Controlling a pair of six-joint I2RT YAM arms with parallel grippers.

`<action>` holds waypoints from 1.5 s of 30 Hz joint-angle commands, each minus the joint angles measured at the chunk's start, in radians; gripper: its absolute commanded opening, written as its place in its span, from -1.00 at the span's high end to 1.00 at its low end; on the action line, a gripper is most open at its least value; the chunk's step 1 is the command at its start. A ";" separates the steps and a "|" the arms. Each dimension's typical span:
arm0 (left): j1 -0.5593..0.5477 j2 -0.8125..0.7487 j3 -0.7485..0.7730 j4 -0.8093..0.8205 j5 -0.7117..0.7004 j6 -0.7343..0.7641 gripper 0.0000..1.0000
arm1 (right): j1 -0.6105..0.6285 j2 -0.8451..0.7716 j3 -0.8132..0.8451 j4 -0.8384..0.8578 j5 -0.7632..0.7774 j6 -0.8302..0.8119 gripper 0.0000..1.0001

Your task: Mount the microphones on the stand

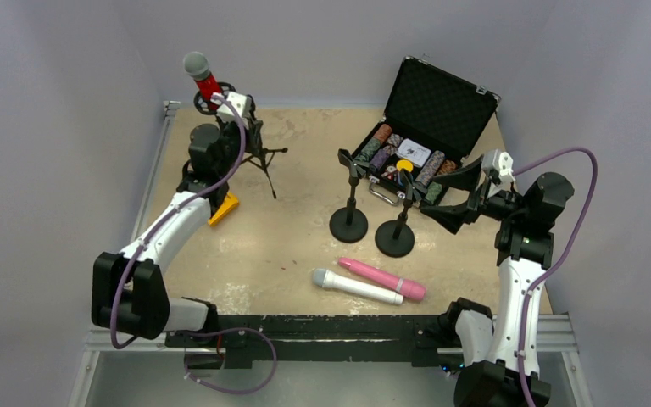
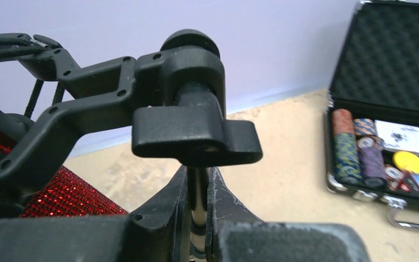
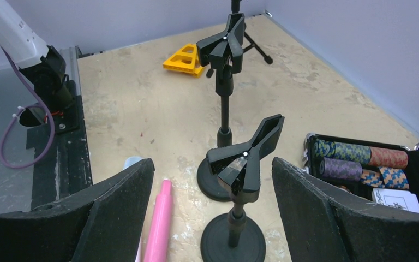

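Observation:
The glittery red microphone [image 1: 205,80] with its grey mesh head sits tilted in the clip of a tripod stand [image 1: 263,157] at the far left. My left gripper [image 1: 246,131] is shut on that stand's chrome pole [image 2: 197,196], just under a black knob [image 2: 196,136], and the red body [image 2: 65,194] shows beside it. The white microphone [image 1: 356,287] and the pink microphone [image 1: 383,279] lie side by side on the table near the front. My right gripper [image 1: 451,197] is open and empty, hovering to the right of two round-base stands [image 1: 348,222] [image 1: 395,237] with empty clips [image 3: 245,158].
An open black case [image 1: 441,102] of poker chips stands at the back right, close behind the right gripper. A yellow wedge [image 1: 225,209] lies by the left arm. The pink microphone [image 3: 161,224] lies on the table, well below the right gripper.

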 commanded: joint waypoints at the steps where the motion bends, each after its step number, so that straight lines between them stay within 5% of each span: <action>1: 0.078 0.076 0.124 0.099 0.080 0.079 1.00 | -0.011 0.000 0.003 -0.010 -0.030 -0.026 -0.66; 17: 0.224 0.344 0.261 0.147 0.197 0.138 1.00 | -0.047 0.034 0.007 -0.035 -0.065 -0.050 -0.66; 25: 0.236 0.330 0.159 0.204 0.212 0.124 0.99 | -0.052 0.049 0.007 -0.040 -0.071 -0.058 -0.66; 29: 0.239 0.304 0.096 0.239 0.202 0.125 0.66 | -0.053 0.045 0.006 -0.045 -0.073 -0.062 -0.66; 45: 0.244 0.219 0.004 0.253 0.174 0.125 0.06 | -0.053 0.031 0.003 -0.045 -0.076 -0.062 -0.67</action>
